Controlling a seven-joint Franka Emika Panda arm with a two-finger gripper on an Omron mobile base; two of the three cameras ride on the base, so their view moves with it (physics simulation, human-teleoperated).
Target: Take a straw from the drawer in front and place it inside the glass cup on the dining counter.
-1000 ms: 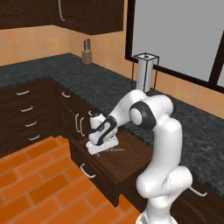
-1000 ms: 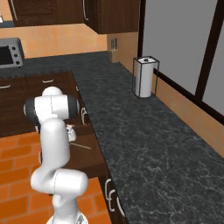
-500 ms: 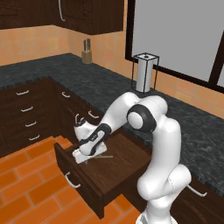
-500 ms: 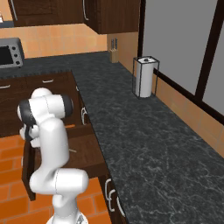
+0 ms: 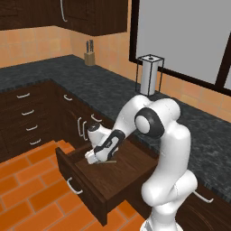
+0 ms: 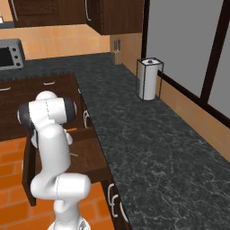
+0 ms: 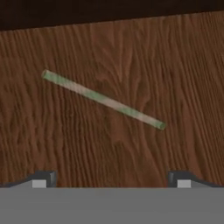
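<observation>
Inside the pulled-out drawer, the straw is seen lying flat, apparently just below the wide-spread, empty gripper.

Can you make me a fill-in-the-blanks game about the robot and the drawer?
1. The drawer is pulled ____.
2. The thin straw lies flat on the drawer's ____ floor.
3. The gripper is above the straw with its fingers ____.
4. The paper towel holder stands on the black ____.

Missing words: open; wooden; open; counter
</observation>
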